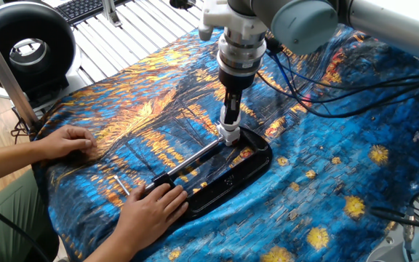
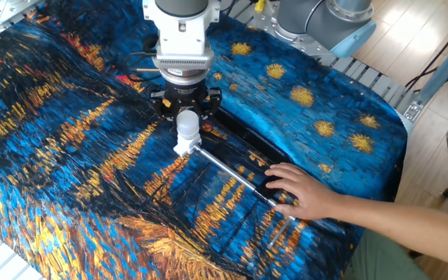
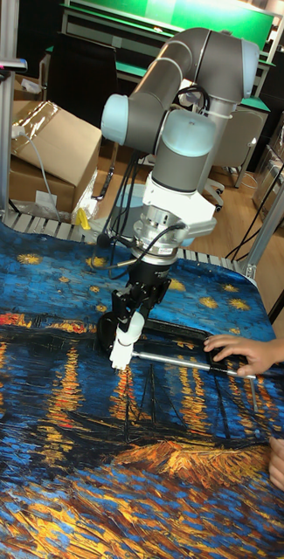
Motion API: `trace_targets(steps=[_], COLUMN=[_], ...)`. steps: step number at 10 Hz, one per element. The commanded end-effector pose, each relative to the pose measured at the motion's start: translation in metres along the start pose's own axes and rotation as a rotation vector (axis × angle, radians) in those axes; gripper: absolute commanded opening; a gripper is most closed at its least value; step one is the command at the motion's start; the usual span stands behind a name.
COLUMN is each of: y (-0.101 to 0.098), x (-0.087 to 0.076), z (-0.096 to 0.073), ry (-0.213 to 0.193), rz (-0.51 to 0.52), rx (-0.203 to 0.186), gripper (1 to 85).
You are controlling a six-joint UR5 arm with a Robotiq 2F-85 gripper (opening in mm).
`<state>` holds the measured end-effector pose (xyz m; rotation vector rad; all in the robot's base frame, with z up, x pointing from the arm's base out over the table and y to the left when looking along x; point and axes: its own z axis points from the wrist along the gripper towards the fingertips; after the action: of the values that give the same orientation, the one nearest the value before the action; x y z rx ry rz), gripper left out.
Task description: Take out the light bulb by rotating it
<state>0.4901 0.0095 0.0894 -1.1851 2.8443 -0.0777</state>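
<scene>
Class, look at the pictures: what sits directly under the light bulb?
Under the light bulb, held by the gripper, sits a short white socket in a black clamp. The bulb's threaded end is hidden inside.

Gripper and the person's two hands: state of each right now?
Gripper: shut on the light bulb, above the socket.
Person's right hand: pressing down the black clamp.
Person's left hand: flat on the cloth, holding nothing.
</scene>
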Motion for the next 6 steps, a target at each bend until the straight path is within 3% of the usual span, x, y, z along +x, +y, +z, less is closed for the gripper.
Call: trace_targets(steps=[1,6], y=[0.0000,-0.0003], x=[-0.0019,-0.0019], z=[-0.0011,-0.0009], ry=[-0.009,-0.008], rz=[-0.074,-0.189], rx=[-0.004,-0.003], gripper=[21.3,19.0])
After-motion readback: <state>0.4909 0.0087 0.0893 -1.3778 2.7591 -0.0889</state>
